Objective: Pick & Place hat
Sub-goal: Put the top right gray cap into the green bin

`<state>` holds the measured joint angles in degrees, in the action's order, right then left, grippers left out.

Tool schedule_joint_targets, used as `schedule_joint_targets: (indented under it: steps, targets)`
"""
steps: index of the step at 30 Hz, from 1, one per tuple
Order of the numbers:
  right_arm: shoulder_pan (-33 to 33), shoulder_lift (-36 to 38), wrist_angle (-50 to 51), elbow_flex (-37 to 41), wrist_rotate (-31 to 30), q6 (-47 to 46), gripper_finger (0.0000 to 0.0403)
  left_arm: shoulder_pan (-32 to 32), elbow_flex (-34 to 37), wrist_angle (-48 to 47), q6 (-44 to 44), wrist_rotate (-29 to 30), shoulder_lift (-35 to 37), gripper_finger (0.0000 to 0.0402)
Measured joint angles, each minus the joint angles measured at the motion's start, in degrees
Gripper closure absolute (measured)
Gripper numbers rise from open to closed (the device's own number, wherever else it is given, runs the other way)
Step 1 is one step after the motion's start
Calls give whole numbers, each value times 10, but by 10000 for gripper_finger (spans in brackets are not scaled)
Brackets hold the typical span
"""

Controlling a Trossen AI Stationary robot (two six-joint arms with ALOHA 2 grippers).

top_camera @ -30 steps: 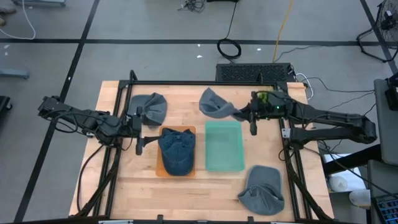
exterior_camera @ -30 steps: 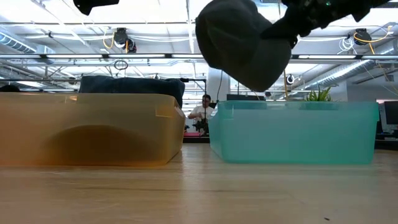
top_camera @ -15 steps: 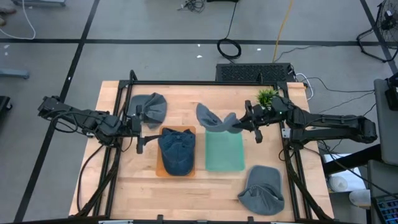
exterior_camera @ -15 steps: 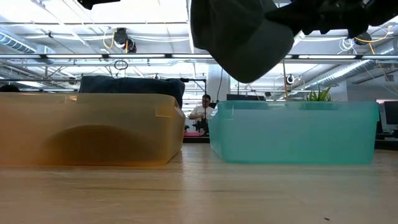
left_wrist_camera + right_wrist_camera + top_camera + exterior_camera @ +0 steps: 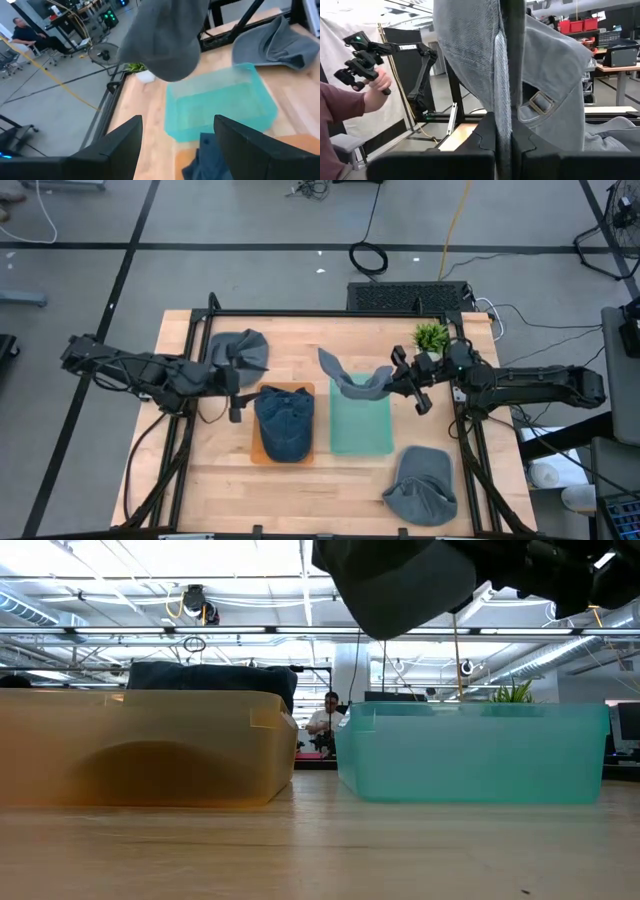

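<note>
— Hat (image 5: 352,383) in the air, that's the headline: the right end effector (image 5: 392,383) has its fingers clamped tight on a grey hat, which hangs over the far end of the teal bin (image 5: 361,430).

— Touching the bin?

— No. From table height the hat (image 5: 395,580) dangles clear above the teal bin's rim (image 5: 475,750), with open space between them. The right wrist camera shows the fabric pinched flat between the two dark fingers (image 5: 490,135), strap buckle hanging beside them (denim-grey cloth fills most of that view).

— And the left arm?

— Left end effector (image 5: 233,393) sits over the table just beside the orange bin (image 5: 256,453), fingers spread apart and holding nothing. Its own camera looks past both fingers (image 5: 112,150) at the hanging hat (image 5: 162,42) and the teal bin (image 5: 220,105) beyond.

— What's in the orange bin?

— A dark blue cap (image 5: 284,423), bulging above the bin's wall. In the low view it pokes up over the orange rim (image 5: 140,745).

— Any other hats around?

— Two more grey ones on the wooden table (image 5: 300,340): one (image 5: 240,350) at the far left corner, just behind the left end effector, and one (image 5: 422,485) near the front right, well apart from both bins. There's also a small green plant (image 5: 431,336) at the far right edge.

— People?

— A person's hand (image 5: 379,82) holding a controller shows in the room, off the table.
</note>
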<state>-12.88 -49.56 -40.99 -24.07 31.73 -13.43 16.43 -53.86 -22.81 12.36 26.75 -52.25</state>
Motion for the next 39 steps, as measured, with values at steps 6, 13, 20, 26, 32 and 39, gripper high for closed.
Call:
schedule_joint_targets:
  steps: [6, 13, 20, 26, 32, 39]
  targets:
    - [31, 0, 0, 0, 1, 1, 403, -15, -88, -34, 36, -2, -76, 147]
    - [46, 0, 0, 0, 1, 2, 403, -22, -198, -57, 76, -44, -160, 147]
    - [48, 0, 4, 0, 1, 2, 403, -22, -281, -56, 125, -59, -236, 147]
    - [48, 0, 9, 0, 1, 6, 403, -22, -339, -53, 165, -62, -304, 146]
    - [48, 0, 9, 0, 1, 6, 403, -24, -381, -30, 179, -86, -362, 147]
    - [48, 0, 13, 0, 1, 5, 403, -31, -388, 2, 191, -78, -405, 147]
